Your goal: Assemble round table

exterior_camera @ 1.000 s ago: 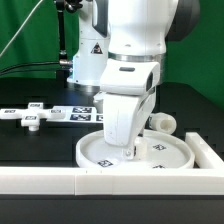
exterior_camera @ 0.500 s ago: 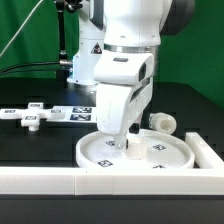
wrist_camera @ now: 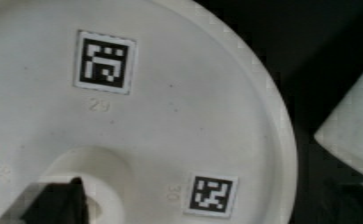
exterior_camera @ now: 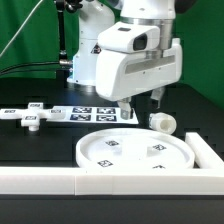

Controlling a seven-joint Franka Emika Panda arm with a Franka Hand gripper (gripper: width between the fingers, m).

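Note:
The large rimmed round disc (exterior_camera: 135, 152) lies flat at the front of the black table, tags facing up. It fills the wrist view (wrist_camera: 142, 110), where one dark fingertip (wrist_camera: 57, 200) shows over it. My gripper (exterior_camera: 141, 106) hangs above the disc's far edge with its fingers apart and nothing between them. The short cylindrical leg (exterior_camera: 163, 121) lies just beyond the disc, on the exterior view's right. The flat cross-shaped foot piece (exterior_camera: 30, 116) lies at the exterior view's left.
The marker board (exterior_camera: 92, 113) lies behind the disc, partly under the arm. A long white border rail (exterior_camera: 100, 181) runs along the front and up the right side (exterior_camera: 211, 150). A white pillar stands at the back.
The gripper was down on the disc near its centre. It has since lifted off and moved up and toward the exterior view's right. The disc stays in place.

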